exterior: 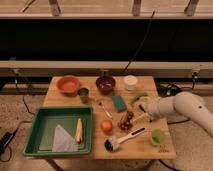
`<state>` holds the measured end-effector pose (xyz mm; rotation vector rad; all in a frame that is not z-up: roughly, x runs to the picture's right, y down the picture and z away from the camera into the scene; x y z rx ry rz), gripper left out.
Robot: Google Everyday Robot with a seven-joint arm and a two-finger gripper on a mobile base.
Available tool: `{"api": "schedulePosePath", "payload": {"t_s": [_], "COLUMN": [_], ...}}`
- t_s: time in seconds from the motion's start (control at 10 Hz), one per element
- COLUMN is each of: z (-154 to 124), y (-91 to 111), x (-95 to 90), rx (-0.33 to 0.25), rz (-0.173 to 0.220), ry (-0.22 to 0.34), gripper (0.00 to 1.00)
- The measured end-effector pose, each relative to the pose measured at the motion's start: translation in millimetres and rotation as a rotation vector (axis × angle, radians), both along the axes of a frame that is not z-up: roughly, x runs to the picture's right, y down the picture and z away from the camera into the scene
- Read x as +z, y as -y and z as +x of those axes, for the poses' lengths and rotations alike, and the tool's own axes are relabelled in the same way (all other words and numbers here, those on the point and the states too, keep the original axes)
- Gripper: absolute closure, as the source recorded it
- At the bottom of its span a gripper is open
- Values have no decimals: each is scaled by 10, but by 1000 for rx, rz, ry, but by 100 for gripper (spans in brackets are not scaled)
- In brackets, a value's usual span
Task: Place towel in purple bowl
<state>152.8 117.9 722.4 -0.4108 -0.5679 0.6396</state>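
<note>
The towel [64, 139], a pale grey-lavender cloth, lies flat in the green tray [60, 111] at the table's front left, beside a yellow corn-like piece [78, 130]. At the back middle of the table stands the dark purple bowl [105, 84]. My white arm reaches in from the right. Its gripper [142, 108] hovers low over the right half of the table, to the right of the teal sponge [119, 103] and the grapes [126, 120]. It is open and holds nothing, far from both the towel and the bowl.
An orange bowl [68, 84], a metal cup [83, 93] and a white cup [130, 81] share the back row. An orange fruit [106, 126], a dish brush [120, 140] and a green cup [158, 137] lie near the front, and a spoon lies mid-table.
</note>
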Motion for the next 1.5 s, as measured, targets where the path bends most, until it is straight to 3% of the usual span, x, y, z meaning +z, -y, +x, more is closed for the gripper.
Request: {"api": "schedulePosePath", "payload": {"t_s": [0.4,0.7,1.2,1.5], "z": [-621,-1176,-1839,-2208], "y": [41,-51,-437,-543], "x": [-205,-328,-755,-786], "rx": [6,-15,-53,-63], "rz": [28,22,-12,-19], "ry": [97,175,303,329], "gripper": [20,20,20,20]}}
